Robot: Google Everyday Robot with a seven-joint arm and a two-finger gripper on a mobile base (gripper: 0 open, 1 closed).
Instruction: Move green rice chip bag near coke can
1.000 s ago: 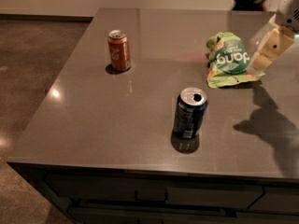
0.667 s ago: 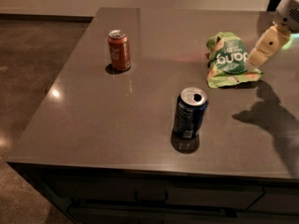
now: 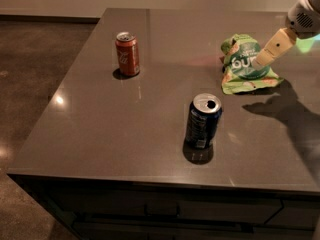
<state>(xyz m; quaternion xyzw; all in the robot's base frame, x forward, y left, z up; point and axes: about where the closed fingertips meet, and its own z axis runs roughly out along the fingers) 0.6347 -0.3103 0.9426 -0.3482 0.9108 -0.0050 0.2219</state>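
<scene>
The green rice chip bag (image 3: 244, 65) lies on the grey table (image 3: 100, 124) at the far right, crumpled, with its dark green round logo facing up. The coke can (image 3: 127, 54) stands upright at the far left of the table, well apart from the bag. My gripper (image 3: 262, 60) comes in from the upper right corner, and its beige tip is over the bag's right side, at or just above the logo. I cannot tell whether it touches the bag.
A dark blue can (image 3: 202, 122) with a silver opened top stands upright near the table's front edge, between the bag and the coke can and nearer to me. The arm's shadow (image 3: 290, 114) falls on the table's right side. Dark floor lies to the left.
The gripper has come down a little and shifted left, so its tip now lies over the bag's logo. The bag and both cans have not moved.
</scene>
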